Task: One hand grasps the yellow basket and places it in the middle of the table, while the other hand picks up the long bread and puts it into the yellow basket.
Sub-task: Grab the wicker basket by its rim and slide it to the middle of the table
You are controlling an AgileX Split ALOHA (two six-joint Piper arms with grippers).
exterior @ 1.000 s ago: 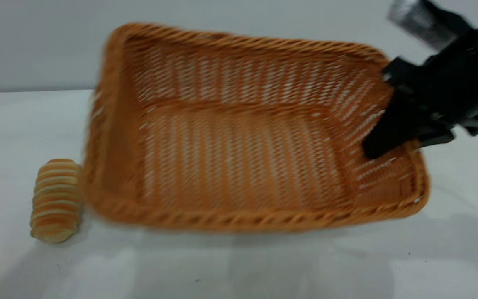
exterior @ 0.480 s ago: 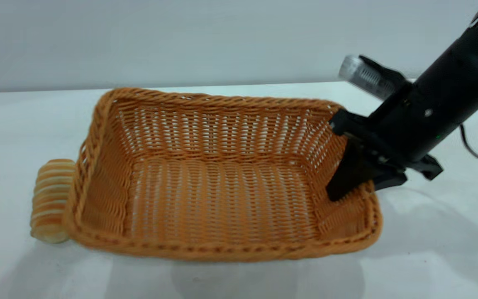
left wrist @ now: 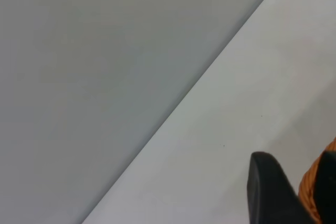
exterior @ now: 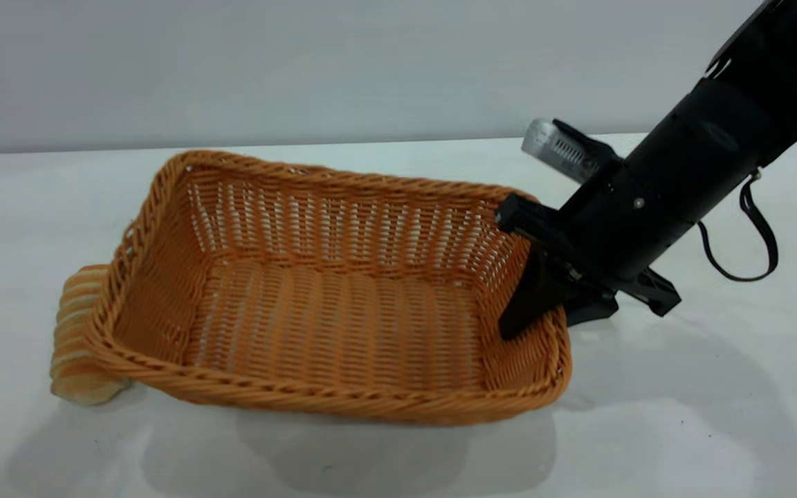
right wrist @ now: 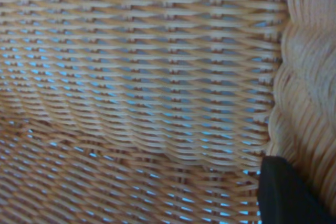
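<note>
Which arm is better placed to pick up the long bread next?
Left. The right end effector grips the yellow basket by its right rim; the long bread lies against its left end.

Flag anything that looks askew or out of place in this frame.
The yellow basket sits with its left end propped on the long bread, which is half hidden under its rim. The right tool is clamped on the basket's right wall, one finger inside and one outside. The bread belongs in the basket, not under it.
</note>
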